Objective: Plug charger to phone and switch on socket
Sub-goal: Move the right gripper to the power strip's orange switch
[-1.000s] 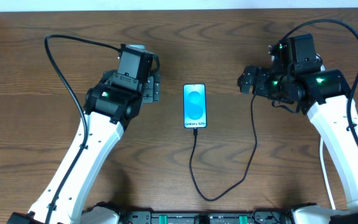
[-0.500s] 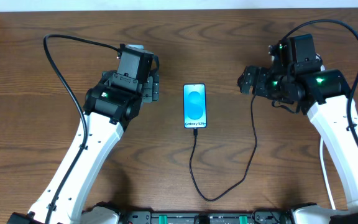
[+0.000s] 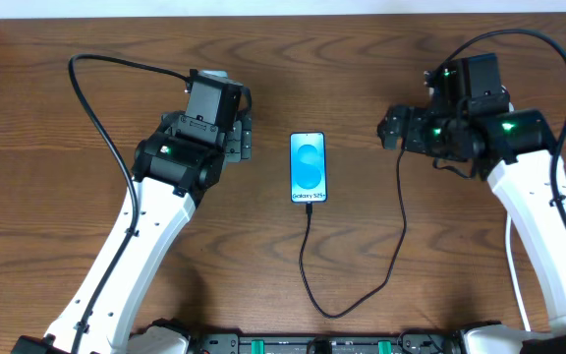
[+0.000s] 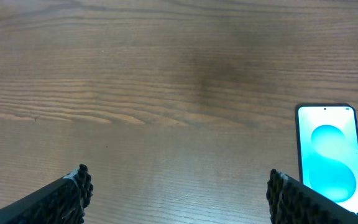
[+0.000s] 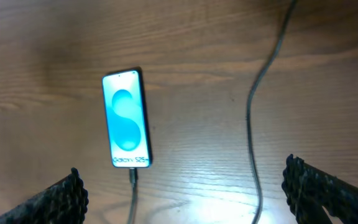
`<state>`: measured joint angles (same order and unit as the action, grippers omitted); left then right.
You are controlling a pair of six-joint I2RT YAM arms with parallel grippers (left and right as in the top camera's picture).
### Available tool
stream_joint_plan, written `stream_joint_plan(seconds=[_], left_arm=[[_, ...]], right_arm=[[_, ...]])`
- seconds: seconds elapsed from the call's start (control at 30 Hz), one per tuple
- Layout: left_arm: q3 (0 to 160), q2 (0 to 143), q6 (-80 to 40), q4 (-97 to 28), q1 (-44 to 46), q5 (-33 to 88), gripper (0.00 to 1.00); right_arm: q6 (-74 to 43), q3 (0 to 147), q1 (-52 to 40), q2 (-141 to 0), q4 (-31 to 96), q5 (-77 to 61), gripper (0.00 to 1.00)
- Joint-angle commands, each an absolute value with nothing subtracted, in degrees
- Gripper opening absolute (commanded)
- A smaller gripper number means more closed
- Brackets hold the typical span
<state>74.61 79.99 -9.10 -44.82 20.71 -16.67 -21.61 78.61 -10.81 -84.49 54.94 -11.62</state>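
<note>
The phone (image 3: 308, 167) lies flat mid-table with its blue screen lit. It also shows in the left wrist view (image 4: 328, 155) and the right wrist view (image 5: 126, 119). The charger cable (image 3: 401, 226) has its small tip in the phone's bottom edge (image 5: 133, 174). It loops toward the front edge, then runs up under the right arm. My left gripper (image 3: 243, 138) is open and empty left of the phone (image 4: 179, 180). My right gripper (image 3: 389, 130) is open and empty right of the phone, above the cable (image 5: 182, 177). The socket is out of view.
The wooden table (image 3: 57, 197) carries only the phone, the cable and a white cord in view. The robots' thick black cables arc over the back left (image 3: 116, 69) and back right (image 3: 519, 37). The thin white cord (image 3: 515, 265) runs beside the right arm.
</note>
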Motion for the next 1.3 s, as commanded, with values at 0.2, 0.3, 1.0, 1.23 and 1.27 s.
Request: stream_joint_plan(seconds=[0.2, 0.3, 1.0, 1.23, 1.27], left_arm=[[74.9, 79.7, -8.6, -45.0, 20.5, -17.6, 0.91], [74.9, 79.7, -8.6, -45.0, 20.5, -17.6, 0.91], [74.9, 79.7, -8.6, -45.0, 20.5, -17.6, 0.91], [74.9, 79.7, -8.6, -45.0, 20.5, -17.6, 0.92], [74.9, 79.7, -8.6, -45.0, 20.5, -17.6, 0.91]], right_arm=[[-6.0, 90.1, 7.0, -84.2, 66.3, -16.7, 0.99], [-3.2, 93.0, 13.6, -85.2, 68.3, -16.7, 0.99], [11.3, 102.8, 29.1, -118.1, 62.2, -31.1, 0.99], [15.2, 102.7, 28.0, -122.6, 57.0, -36.5, 0.99], [15.6, 102.6, 27.7, -123.1, 56.3, -36.4, 0.99]])
